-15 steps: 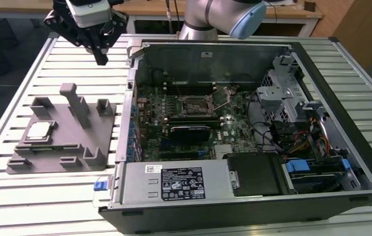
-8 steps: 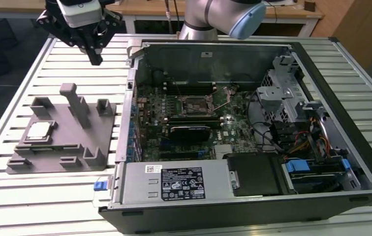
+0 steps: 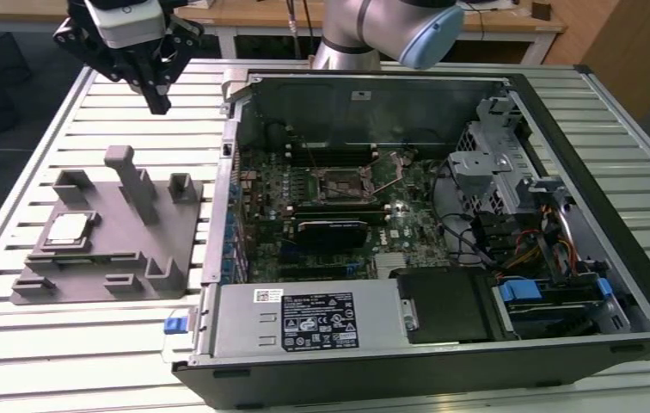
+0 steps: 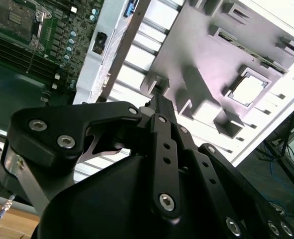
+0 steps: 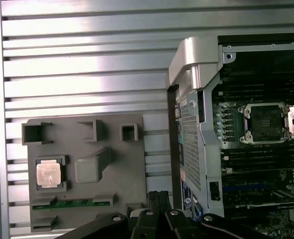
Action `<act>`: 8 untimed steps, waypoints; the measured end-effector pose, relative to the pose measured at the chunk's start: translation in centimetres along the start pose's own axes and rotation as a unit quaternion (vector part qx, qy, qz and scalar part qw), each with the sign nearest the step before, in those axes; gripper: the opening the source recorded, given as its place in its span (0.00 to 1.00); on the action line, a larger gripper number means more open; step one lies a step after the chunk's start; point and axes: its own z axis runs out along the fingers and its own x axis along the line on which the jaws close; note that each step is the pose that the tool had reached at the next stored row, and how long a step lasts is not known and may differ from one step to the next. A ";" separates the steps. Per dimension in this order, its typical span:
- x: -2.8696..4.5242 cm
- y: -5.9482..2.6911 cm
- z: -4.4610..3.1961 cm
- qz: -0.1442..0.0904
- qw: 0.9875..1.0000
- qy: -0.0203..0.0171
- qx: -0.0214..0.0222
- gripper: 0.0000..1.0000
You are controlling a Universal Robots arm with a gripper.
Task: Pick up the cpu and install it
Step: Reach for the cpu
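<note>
- My black pincer (image 3: 159,105) hangs pinched narrow and empty, well apart from the chip.
- The small silvery square cpu (image 3: 68,229) sits in the grey plastic fixture (image 3: 119,249), by the slatted tabletop's (image 3: 27,361) edge at the exterior view's left.
- I judge that descending narrow risks jabbing the chip or a post.

Black claw (image 4: 159,101) above the grey fixture (image 4: 186,42), its fingers pressed together with nothing between them.
The claw's dark linkage and bolted body take up the foreground, and its narrow tip points toward the near edge of the fixture. The cpu (image 4: 247,90) lies flat in a square recess of the fixture, its pale top glaring in the light, well apart from the tip. Upright posts and small pockets stand around it. The fixture rests on the slatted metal tabletop (image 4: 162,14). Beside it lies an open computer case (image 4: 109,47), whose pale wall runs between the fixture and the green motherboard (image 4: 62,35). On the board sits a metal-framed socket (image 4: 15,17).
</note>
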 end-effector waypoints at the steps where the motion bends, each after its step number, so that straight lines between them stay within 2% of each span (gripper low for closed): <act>1: 0.13 -0.01 0.00 0.000 1.000 0.000 0.000 0.11; 8: 1.00 -0.07 -0.01 0.000 1.000 0.000 0.000 0.11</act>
